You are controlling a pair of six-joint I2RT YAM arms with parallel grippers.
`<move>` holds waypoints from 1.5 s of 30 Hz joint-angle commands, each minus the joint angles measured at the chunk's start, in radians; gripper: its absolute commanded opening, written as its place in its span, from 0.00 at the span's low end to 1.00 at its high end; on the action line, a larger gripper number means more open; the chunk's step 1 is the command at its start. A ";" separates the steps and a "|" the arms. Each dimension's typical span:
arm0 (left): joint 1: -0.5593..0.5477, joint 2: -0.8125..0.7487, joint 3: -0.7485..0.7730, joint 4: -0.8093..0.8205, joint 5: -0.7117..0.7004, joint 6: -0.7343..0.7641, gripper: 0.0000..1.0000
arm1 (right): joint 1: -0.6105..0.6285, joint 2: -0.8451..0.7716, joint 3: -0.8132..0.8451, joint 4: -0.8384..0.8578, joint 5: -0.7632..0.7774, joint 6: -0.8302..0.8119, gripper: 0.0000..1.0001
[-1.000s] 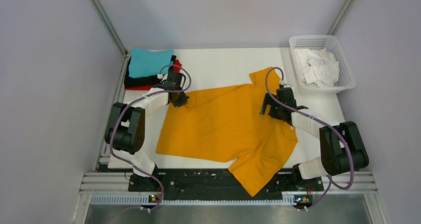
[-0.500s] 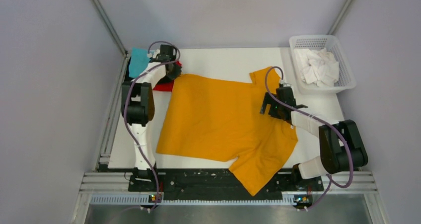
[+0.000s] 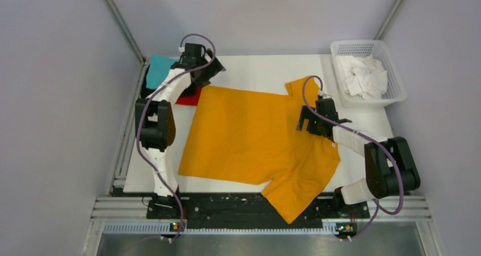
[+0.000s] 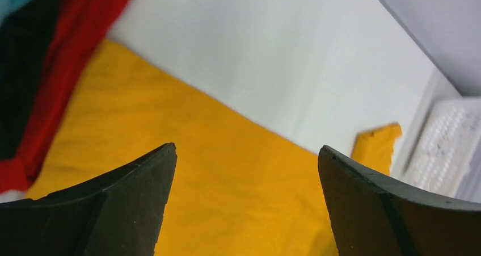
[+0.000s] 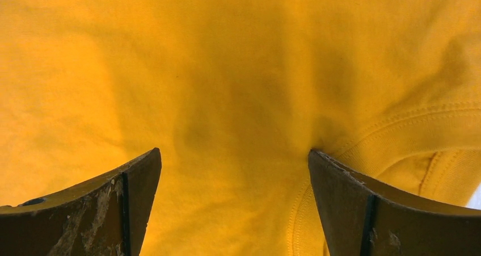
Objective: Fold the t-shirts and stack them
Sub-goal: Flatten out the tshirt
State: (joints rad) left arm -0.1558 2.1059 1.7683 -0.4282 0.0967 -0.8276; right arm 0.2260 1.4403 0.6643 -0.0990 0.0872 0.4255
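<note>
Hovering left gripper [image 3: 211, 68] [image 4: 245, 148]: fingers apart, held above the far-left corner of the orange t-shirt [image 3: 255, 137] [image 4: 113, 114]; no contact with the cloth visible.
Left arm: stretched out long, elbow off the shirt's left edge, forearm running up to that far-left corner, wrist tipped down.
Right gripper [image 3: 306, 122] [image 5: 233, 151]: fingers apart, low over the shirt's collar end; cloth [image 5: 227, 51] fills the whole wrist view, collar seam just beside the right finger. Cannot tell whether the tips press it.
Right arm: elbow bent sharply off the shirt's right side, forearm angled in over the shoulder area.
Orange t-shirt: spread flat on the white table [image 3: 255, 68] [image 4: 255, 51], hem left, collar right, one sleeve pointing far, the near sleeve hanging over the table's front edge.
Folded stack: just off the shirt's far-left corner; teal tee [image 3: 159, 68] on top, black tee [image 4: 22, 68] under it, red tee [image 3: 189, 99] [image 4: 74, 40] at the bottom, its edge touching the orange hem corner.
Basket [image 3: 397, 80] [image 4: 448, 142]: beyond the shirt's far-right sleeve, holding crumpled white cloth [image 3: 363, 77].
</note>
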 commanded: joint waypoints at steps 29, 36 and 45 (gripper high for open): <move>-0.108 -0.080 -0.394 0.101 0.025 0.167 0.99 | -0.085 0.536 0.588 -0.116 0.027 -0.003 0.99; -0.071 0.020 -0.276 0.129 0.082 0.135 0.99 | -0.139 0.768 0.933 -0.212 -0.047 -0.088 0.99; -0.073 0.036 -0.152 0.099 0.086 0.153 0.99 | -0.156 0.814 1.161 -0.335 -0.139 -0.182 0.99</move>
State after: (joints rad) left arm -0.2317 2.1326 1.5734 -0.3161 0.2016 -0.6937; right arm 0.0799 2.2539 1.7546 -0.3386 0.0132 0.3069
